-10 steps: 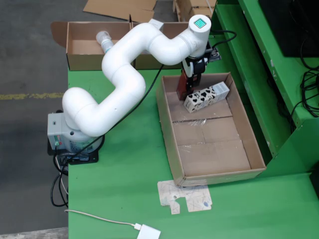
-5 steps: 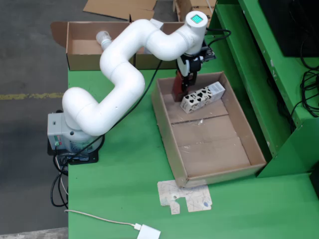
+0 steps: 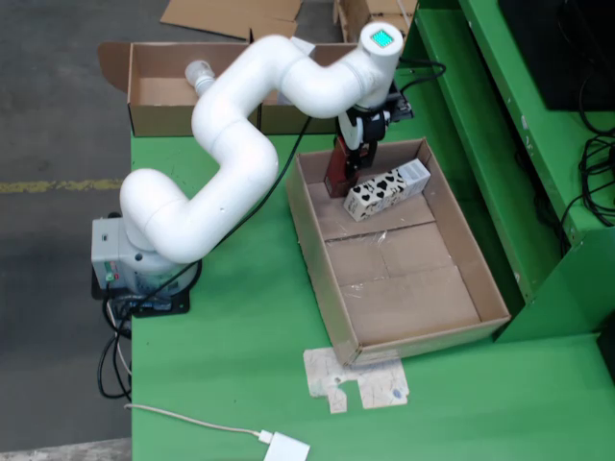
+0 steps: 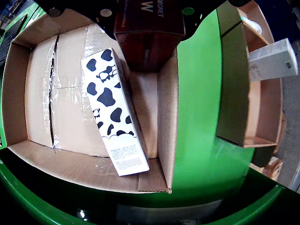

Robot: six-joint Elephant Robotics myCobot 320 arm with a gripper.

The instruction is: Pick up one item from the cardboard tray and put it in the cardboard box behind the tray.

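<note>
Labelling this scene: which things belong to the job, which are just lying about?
Job: end effector holding dark red box; cow-patterned carton; cardboard tray; cardboard box behind.
Lying about: cardboard scrap; white adapter with cable.

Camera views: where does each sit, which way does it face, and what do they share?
View from above: fixed high, looking down on the green table; shows the whole white arm.
View riding on the pincer: looks down into the cardboard tray; only the pincer's underside shows.
Shared: tray, cow-print carton, held dark red box.
</note>
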